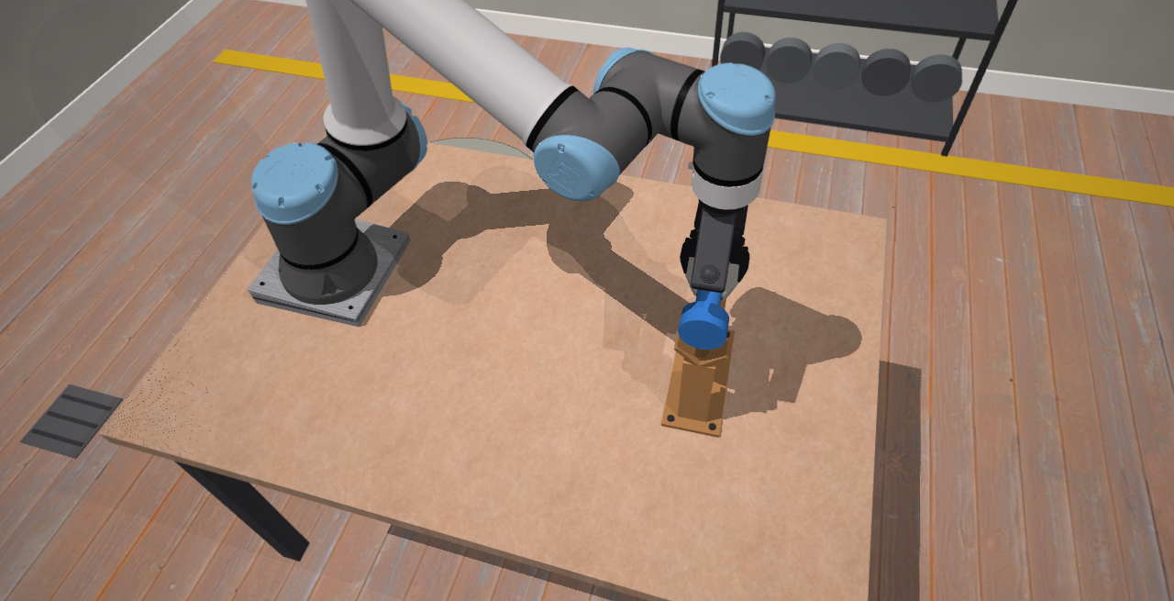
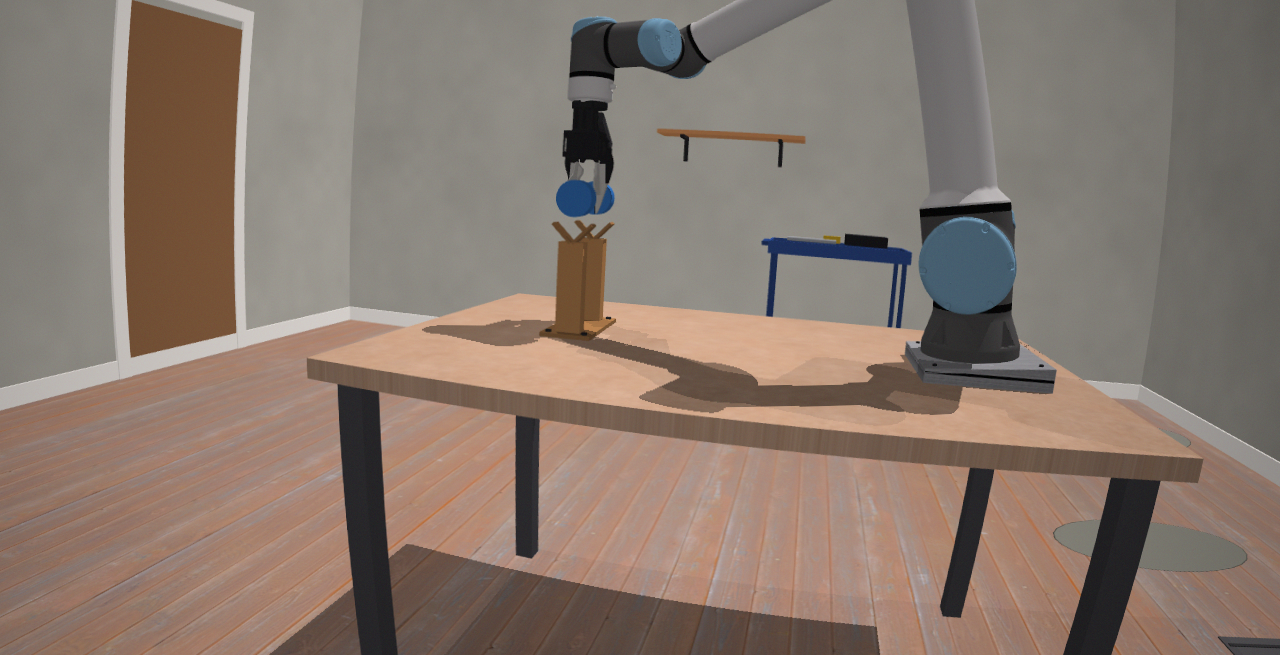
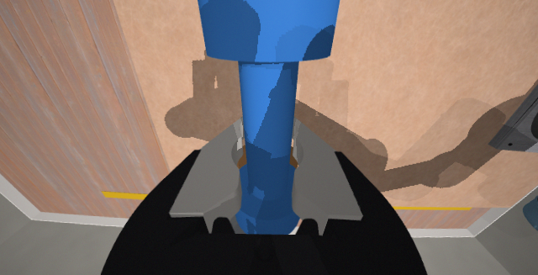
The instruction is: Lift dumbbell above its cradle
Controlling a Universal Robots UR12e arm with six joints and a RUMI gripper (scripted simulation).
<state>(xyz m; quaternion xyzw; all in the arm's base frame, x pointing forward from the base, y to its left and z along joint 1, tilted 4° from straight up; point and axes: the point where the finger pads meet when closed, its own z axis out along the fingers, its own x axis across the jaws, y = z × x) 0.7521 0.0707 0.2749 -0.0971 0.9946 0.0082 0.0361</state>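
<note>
Wooden bench (image 2: 501, 387) on dark legs, plank floor under. UR12e arm (image 2: 948, 96) bolted on grey base plate (image 2: 1029, 375) at one bench corner, reaching across and down. Dark shelf rack (image 1: 972, 72) by far wall with row of grey discs (image 1: 837, 65) on lower shelf. Brown door (image 2: 179, 176), blue side table (image 2: 836, 250), wall shelf (image 2: 729, 135) in background of exterior view. Yellow floor stripe (image 1: 985, 163) behind bench.

Wooden cradle stand (image 2: 580, 288) upright near bench edge away from arm base, forked top bare. Blue dumbbell (image 2: 584, 198) hanging just above cradle forks, visible gap between, touching nothing but the fingers. Bar horizontal; in top view one head (image 1: 704, 321) facing camera over stand (image 1: 696, 388).

Pincer (image 3: 267, 163) pointing straight down, clamped on dumbbell bar (image 3: 269, 111) mid-length. Grey fingers pressed on both sides of bar in wrist view, far head (image 3: 269, 14) filling top of frame.
</note>
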